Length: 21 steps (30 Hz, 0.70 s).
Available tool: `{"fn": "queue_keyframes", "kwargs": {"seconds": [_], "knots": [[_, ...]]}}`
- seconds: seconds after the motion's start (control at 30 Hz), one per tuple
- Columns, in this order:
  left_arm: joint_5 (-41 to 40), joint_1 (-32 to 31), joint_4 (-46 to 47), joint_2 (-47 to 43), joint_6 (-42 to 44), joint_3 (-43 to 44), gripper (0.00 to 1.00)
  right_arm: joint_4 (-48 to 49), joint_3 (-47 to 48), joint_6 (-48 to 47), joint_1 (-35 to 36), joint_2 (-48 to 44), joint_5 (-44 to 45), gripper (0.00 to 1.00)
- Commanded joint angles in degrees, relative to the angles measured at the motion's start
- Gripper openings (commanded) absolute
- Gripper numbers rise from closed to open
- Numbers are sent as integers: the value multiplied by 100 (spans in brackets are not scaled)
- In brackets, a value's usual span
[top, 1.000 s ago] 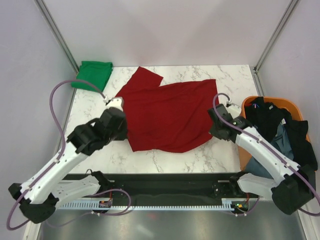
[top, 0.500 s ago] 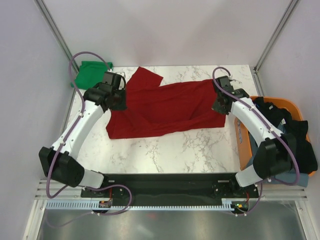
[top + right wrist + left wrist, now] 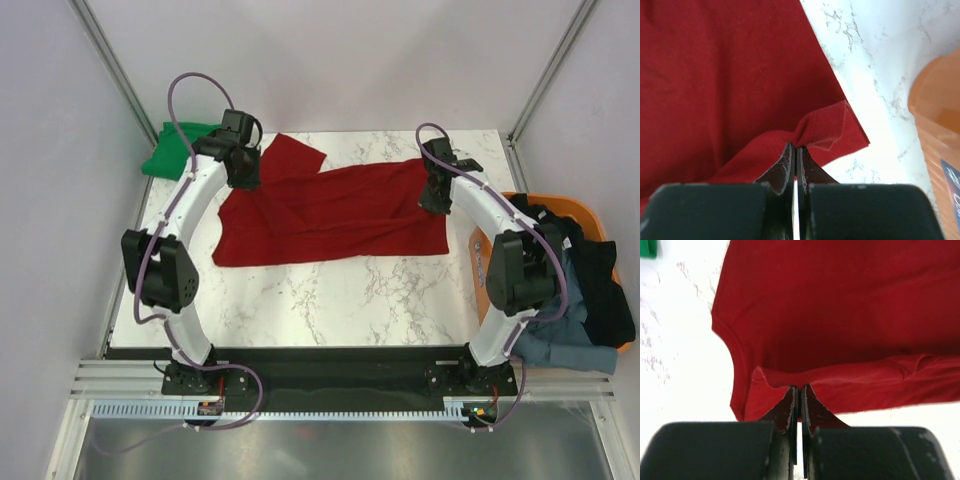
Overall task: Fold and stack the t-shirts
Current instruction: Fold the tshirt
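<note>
Red t-shirt (image 3: 330, 215), L hand (image 3: 799, 388), R hand (image 3: 796, 146) both reaching far fwd, clamped on prob. its hem

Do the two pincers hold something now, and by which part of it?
Both are shut on the dark red t-shirt: the left pincer pinches its folded-over edge, the right pincer a bunched edge near its corner.

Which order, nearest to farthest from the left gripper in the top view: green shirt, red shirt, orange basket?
1. red shirt: pinched in the left gripper, mid-table.
2. green shirt: just left of it, far-left corner.
3. orange basket: right edge, across the table.
</note>
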Motion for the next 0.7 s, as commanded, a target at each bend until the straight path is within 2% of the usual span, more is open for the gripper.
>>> {"fn": "queue_keyframes", "kwargs": {"seconds": [0.0,0.07,0.1,0.13,0.17,0.2,0.27,0.33,0.37,0.4,0.47,0.5,0.57,0.6,0.67], "knots": [[-328,44,-126,578,362,865,5,173,461,-151,-94,470,-51,0],[-234,96,-232,1132,300,1270,19,138,837,-177,-173,725,-77,5],[11,184,-450,1334,187,1847,35,121,1005,-212,-277,1014,-138,22],[144,219,-722,1527,125,2218,45,60,1199,-334,-331,1182,-339,45],[250,254,-977,1912,63,2570,53,-220,1662,-413,-357,1340,-410,78],[364,290,-1423,2012,-103,3052,69,-431,1892,-475,-384,1525,-437,86],[435,325,-1437,1656,-262,2848,77,-644,1809,-520,-375,1352,-402,92],[531,413,-868,1023,-560,1664,84,-356,1204,-476,-366,563,-516,94],[567,465,-587,289,-692,1181,85,-93,522,-354,-375,281,-638,95],[776,561,-332,-84,-998,158,86,66,141,-301,-358,-270,-753,95],[822,659,433,-840,-1333,-867,87,400,-858,-178,-322,-739,-981,95],[865,729,662,-1505,-1613,-1820,89,489,-1143,-107,-235,-1080,-1017,95],[840,756,1216,-2124,-1835,-2652,89,664,-1871,-37,-191,-1329,-1026,93],[805,799,1374,-2353,-2045,-3378,89,735,-2093,-2,-173,-1504,-1079,92],[839,861,1777,-2943,-2213,-4042,89,928,-2558,-10,-173,-1611,-1097,90]]}}
